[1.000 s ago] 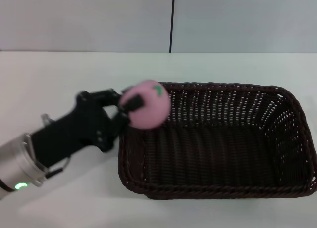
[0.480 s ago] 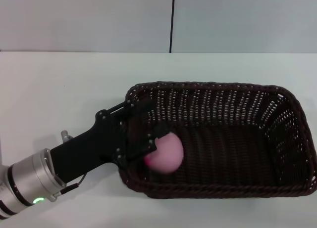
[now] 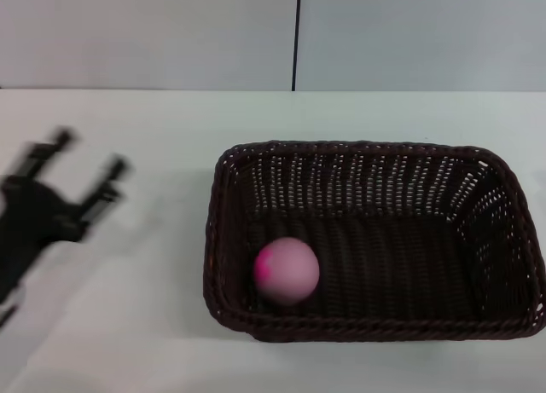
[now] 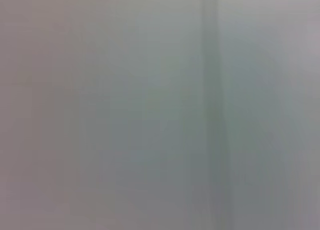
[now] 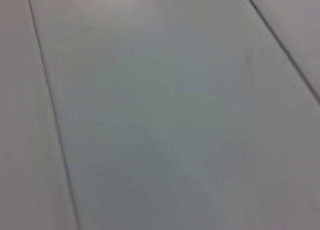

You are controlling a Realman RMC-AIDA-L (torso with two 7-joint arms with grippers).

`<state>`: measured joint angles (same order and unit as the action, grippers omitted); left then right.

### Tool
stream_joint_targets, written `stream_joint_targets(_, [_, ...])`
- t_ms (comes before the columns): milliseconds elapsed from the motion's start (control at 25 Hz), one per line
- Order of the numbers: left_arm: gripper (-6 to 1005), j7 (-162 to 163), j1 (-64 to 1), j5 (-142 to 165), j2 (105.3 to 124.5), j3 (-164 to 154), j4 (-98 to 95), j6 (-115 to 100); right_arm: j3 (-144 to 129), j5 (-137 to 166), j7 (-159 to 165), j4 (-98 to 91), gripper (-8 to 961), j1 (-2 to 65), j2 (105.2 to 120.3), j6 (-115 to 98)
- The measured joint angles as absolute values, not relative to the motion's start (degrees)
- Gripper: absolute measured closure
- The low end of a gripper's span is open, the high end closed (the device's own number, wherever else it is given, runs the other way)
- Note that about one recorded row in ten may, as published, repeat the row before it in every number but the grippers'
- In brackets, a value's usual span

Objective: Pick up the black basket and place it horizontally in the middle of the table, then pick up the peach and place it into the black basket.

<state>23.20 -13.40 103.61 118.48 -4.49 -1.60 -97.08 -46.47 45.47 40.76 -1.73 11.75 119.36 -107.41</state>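
Observation:
The black basket [image 3: 375, 320] lies lengthwise across the white table [image 3: 128, 308], at the middle and right of the head view. The peach [image 3: 287, 270] rests inside it, at the near left corner of its floor. My left gripper [image 3: 90, 167] is open and empty at the far left, above the table and well clear of the basket. Its two fingers [image 3: 109, 178] are spread and blurred by motion. My right gripper is out of view. Neither wrist view shows the basket or the peach.
A grey wall with a dark vertical seam [image 3: 297, 35] stands behind the table's far edge. The two wrist views show only plain grey surfaces with faint lines.
My left gripper carried the peach over the basket's left rim, lowered it inside and let it go. It then pulled back to the far left, open. The peach now lies in the basket.

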Motion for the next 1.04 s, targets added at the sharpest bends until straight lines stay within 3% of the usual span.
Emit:
stream_joint_targets(440, [186,9.9,-6.8,102.9,118.67,18.7,5.4,-95.9,-22.6,45.5,17.5,15.3,396,14.2,119.74,-107.4])
stream_joint_targets(1040, [186,9.9,-7.0,102.8,118.76,23.2,7.9,-94.4,-22.5,46.0,17.4,13.5,396,15.6,119.34,-100.8])
